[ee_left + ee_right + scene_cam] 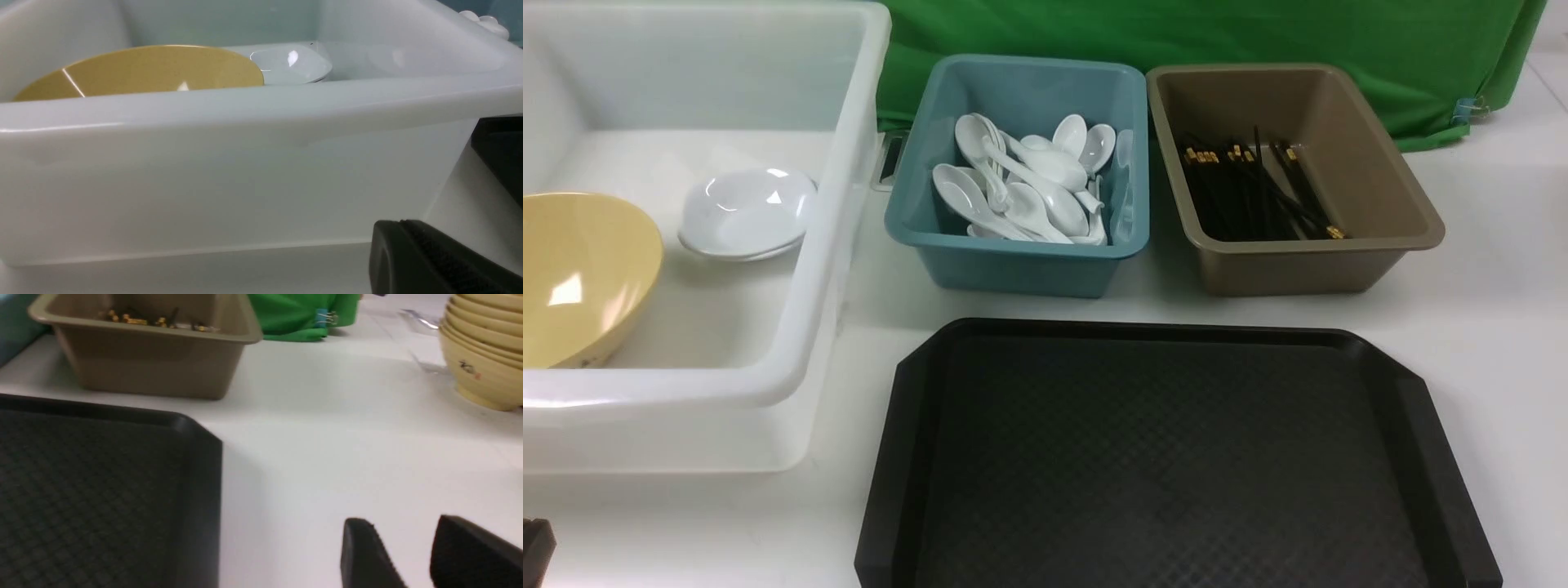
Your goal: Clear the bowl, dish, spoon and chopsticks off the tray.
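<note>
The black tray (1176, 457) lies bare at the front middle; its corner shows in the right wrist view (94, 490). The mustard-yellow bowl (580, 273) leans tilted inside the white tub (792, 359), next to a white dish (745, 212). Both show in the left wrist view, the bowl (155, 71) and the dish (290, 63). White spoons (1021, 188) lie in the blue tub. Black chopsticks (1254, 192) lie in the brown tub. My left gripper (402, 223) is shut and empty, low in front of the white tub's near wall. My right gripper (402, 526) is open and empty over the table, right of the tray.
The blue tub (1021, 261) and the brown tub (1298, 261) stand behind the tray, before a green cloth (1176, 33). A stack of yellow bowls (486, 355) stands on the table far to the right. A dark part of my left arm (535, 543) shows at the bottom left corner.
</note>
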`<state>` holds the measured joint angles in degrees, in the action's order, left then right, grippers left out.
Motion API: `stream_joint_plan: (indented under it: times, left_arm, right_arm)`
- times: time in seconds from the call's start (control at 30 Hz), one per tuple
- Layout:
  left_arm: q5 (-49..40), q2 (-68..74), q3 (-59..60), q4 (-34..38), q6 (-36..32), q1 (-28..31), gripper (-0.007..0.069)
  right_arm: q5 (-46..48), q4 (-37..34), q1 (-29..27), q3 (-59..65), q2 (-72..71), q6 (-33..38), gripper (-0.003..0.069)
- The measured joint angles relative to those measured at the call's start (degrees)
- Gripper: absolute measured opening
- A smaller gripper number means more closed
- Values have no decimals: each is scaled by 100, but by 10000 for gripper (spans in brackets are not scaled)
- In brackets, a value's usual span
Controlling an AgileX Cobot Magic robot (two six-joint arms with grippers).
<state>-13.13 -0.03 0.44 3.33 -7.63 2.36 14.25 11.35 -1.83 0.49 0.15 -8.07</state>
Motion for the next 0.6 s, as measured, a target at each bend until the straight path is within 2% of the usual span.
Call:
stream_joint_plan:
  times: [0.6]
  left_arm:
    - [0,0,0,0,-6,0,3]
  right_arm:
    - [0,-6,63,0,0,-131,242]
